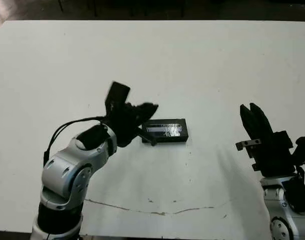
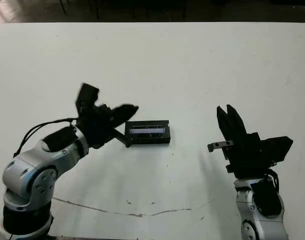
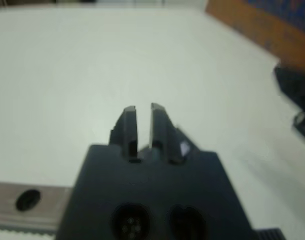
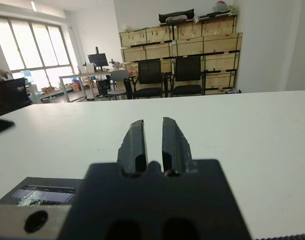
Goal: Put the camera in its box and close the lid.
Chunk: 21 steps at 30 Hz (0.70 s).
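black lid (image 1: pixel 165 130) with silvery strip, apparently seated on its box, mid-table, long axis parallel to the near edge. left gripper (image 1: pixel 146 111) just beside its left end, fingers nearly together, empty. right gripper (image 1: pixel 252 116) well apart, likewise empty. camera not visible.

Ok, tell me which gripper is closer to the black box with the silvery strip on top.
Left. The left gripper sits right at the closed box, by its left end. The right gripper stands well off to the box's right, across bare table.
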Motion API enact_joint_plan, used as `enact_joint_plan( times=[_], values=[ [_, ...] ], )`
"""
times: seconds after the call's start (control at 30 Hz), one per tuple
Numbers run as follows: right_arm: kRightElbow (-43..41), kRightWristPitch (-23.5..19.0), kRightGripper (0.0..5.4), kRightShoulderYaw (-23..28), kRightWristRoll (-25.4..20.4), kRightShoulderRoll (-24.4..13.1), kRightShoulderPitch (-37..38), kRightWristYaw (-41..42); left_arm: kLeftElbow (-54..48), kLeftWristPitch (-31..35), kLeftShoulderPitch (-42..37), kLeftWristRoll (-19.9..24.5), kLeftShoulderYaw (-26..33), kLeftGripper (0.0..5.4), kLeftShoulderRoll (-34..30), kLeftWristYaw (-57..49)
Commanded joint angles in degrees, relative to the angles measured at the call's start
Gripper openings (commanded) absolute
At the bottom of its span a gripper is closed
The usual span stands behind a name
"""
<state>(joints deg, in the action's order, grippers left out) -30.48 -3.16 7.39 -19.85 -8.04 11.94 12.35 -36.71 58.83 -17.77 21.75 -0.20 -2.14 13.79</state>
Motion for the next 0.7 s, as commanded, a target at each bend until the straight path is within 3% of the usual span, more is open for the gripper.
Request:
enact_joint_plan(
  times=[0.03, 0.1, 0.17, 0.27, 0.33, 0.57, 0.7],
  values=[
    [1.2, -0.2, 0.00, 0.1, 0.2, 0.2, 0.0, -0.4, -0.5, -2.4, 2.5, 2.4, 5.0, 0.03, -0.5, -0.2],
    [1.1, -0.4, 0.00, -0.2, 1.2, 0.4, -0.3, -1.2, -0.6, -4.5, 4.0, 3.4, 7.5, 0.03, -0.7, -0.5],
    [1.7, 0.2, 0.00, -0.4, 1.6, 0.6, -0.9, -1.2, -0.6, -10.1, 6.1, 1.7, 7.9, 0.03, -1.4, -0.7],
    [2.9, 1.2, 0.00, -0.6, 2.8, 1.0, -2.6, -1.6, 5.9, -39.0, 10.8, -14.4, 2.8, 0.03, -5.9, -1.6],
    [3.2, 1.3, 0.00, -0.9, 4.3, 1.6, -4.0, -3.0, 10.6, -50.6, 11.8, -18.8, 2.8, 0.03, -5.9, -2.8],
    [7.0, 2.6, 0.00, -3.4, 12.2, 5.8, -9.1, -10.5, 20.0, -65.5, 11.9, -18.8, 5.9, 0.03, 0.7, -9.4],
    [9.5, 3.6, 0.00, -5.1, 18.1, 7.3, -10.4, -14.3, 23.0, -69.2, 12.7, -19.2, 6.3, 0.03, 1.9, -12.1]
  ],
)
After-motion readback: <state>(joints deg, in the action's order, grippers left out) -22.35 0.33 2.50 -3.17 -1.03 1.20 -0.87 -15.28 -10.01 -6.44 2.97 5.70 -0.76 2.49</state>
